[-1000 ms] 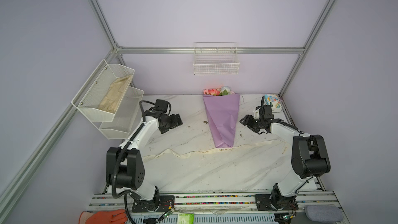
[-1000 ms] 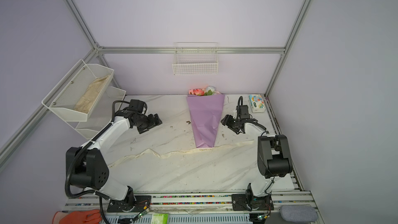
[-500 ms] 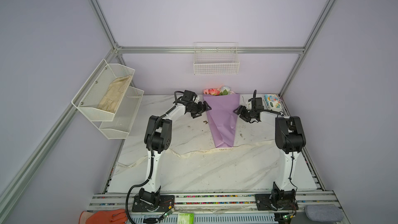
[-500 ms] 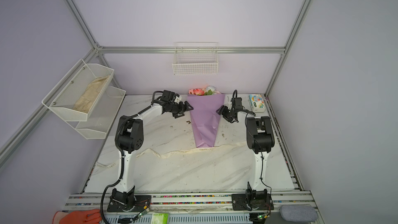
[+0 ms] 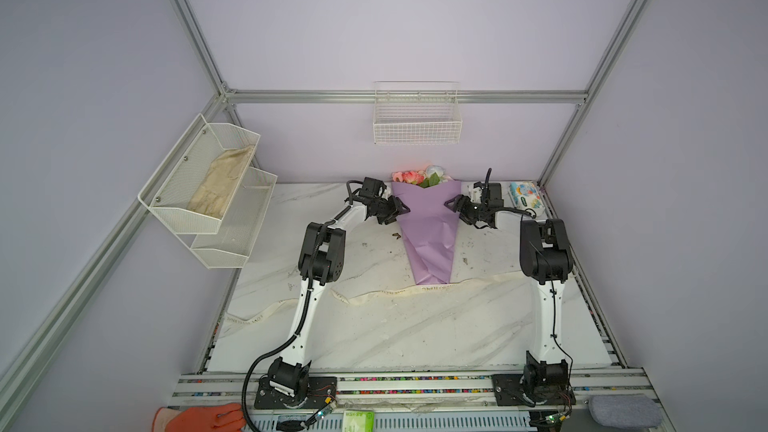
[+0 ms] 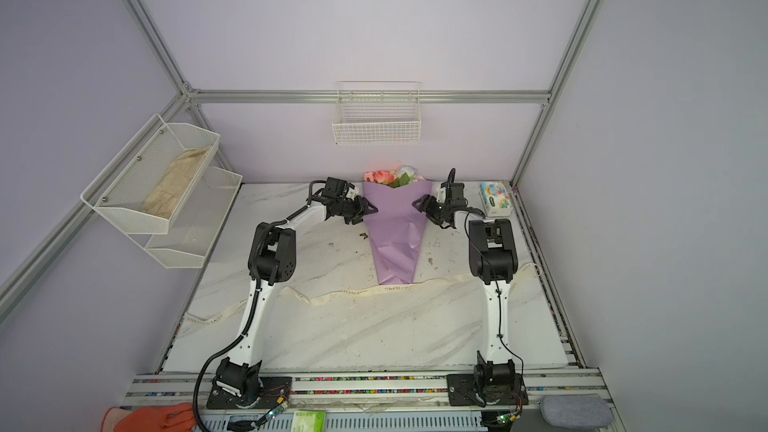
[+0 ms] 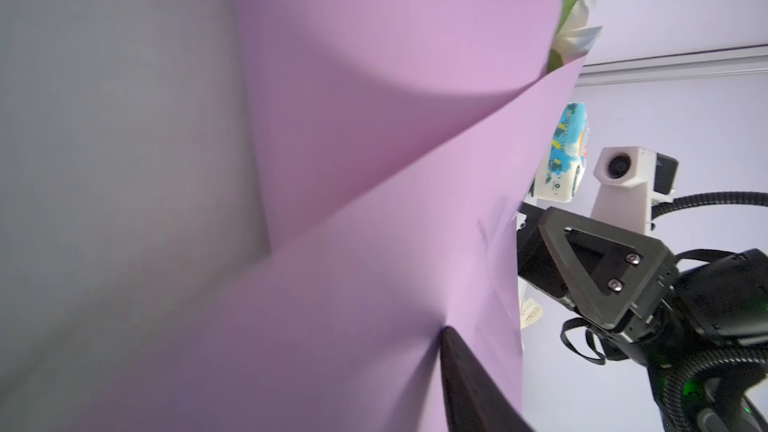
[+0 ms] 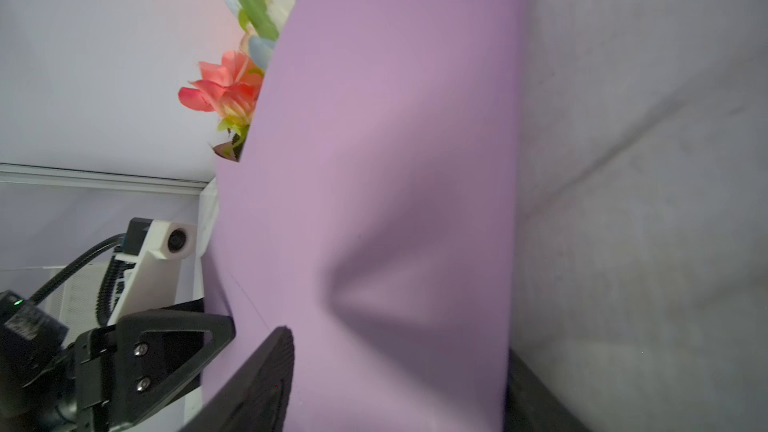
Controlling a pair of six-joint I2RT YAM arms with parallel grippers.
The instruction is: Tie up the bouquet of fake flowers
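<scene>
The bouquet of fake flowers (image 5: 428,230) (image 6: 395,238) lies at the back middle of the table, a lilac paper cone with pink, white and pale blue blooms (image 5: 417,176) at its far end. My left gripper (image 5: 403,210) (image 6: 371,210) is closing on the cone's left edge. In the left wrist view one finger (image 7: 465,392) dents the paper (image 7: 374,243), and the other finger is hidden behind it. My right gripper (image 5: 453,206) (image 6: 419,205) (image 8: 395,367) stands open and straddles the cone's right edge (image 8: 395,160).
A cream lettered ribbon (image 5: 382,292) (image 6: 353,293) runs across the table under the cone's tip. A tissue pack (image 5: 524,197) lies at the back right. A wire basket (image 5: 417,118) hangs on the back wall, a two-tier mesh shelf (image 5: 208,184) on the left wall.
Both arms have swung in from the table's sides to the cone's two edges. The left jaws have narrowed onto the paper. The right jaws have kept their opening.
</scene>
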